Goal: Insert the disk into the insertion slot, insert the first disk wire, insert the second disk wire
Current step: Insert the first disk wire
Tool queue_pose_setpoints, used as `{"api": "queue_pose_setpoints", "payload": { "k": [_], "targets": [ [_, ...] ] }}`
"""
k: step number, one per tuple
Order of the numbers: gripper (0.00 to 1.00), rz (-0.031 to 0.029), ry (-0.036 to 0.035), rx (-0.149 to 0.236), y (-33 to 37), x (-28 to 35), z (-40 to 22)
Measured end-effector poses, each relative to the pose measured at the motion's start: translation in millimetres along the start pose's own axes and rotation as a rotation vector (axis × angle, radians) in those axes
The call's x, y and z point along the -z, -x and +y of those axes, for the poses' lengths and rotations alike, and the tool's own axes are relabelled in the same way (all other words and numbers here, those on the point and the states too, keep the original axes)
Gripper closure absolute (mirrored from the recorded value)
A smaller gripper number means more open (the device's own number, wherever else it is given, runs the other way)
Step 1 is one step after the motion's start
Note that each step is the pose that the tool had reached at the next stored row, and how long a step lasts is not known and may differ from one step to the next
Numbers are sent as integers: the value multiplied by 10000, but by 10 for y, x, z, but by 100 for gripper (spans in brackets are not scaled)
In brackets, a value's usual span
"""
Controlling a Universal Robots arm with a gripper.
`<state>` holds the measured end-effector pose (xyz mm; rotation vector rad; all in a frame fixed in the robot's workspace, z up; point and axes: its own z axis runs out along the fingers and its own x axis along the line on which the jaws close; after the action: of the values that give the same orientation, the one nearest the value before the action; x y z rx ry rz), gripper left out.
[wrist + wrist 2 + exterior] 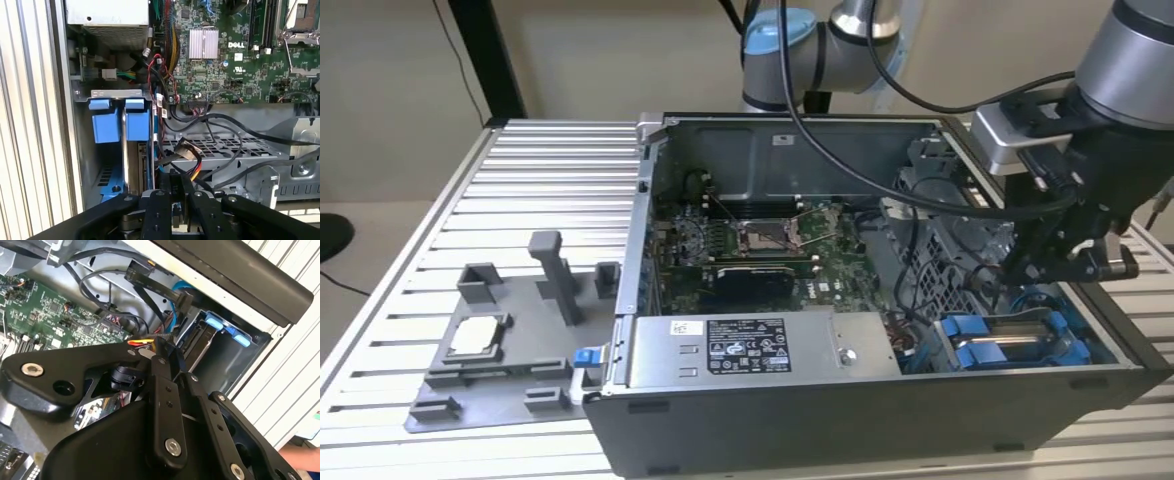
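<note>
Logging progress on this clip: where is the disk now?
In the exterior view, the disk sits in the case's near corner on that view's right, just right of the power supply box.

Even soft light; case (pixel 854 425) interior dimmer; pale sheen on table slats (pixel 547 180).

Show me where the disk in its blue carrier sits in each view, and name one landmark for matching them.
Exterior view: the disk stands in the case's corner bay, at the exterior view's right.
Second wrist view: the disk sits in the corner bay, beside the case wall.
First wrist view: the disk sits between two blue tabs.
Shared landmark: the green motherboard.
</note>
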<state>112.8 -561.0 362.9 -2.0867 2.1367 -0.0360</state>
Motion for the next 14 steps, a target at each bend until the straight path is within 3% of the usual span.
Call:
{"api": "queue_pose_setpoints", "payload": {
  "k": [2,5,8,14],
  "targets": [
    [100,5,139,-13,-44,1,-23],
    [100,7,277,-26,-114,-8,-58],
    [100,9,325,-30,-160,-33,-105],
    [100,2,409,-39,-172,-127,-216]
  ]
}}
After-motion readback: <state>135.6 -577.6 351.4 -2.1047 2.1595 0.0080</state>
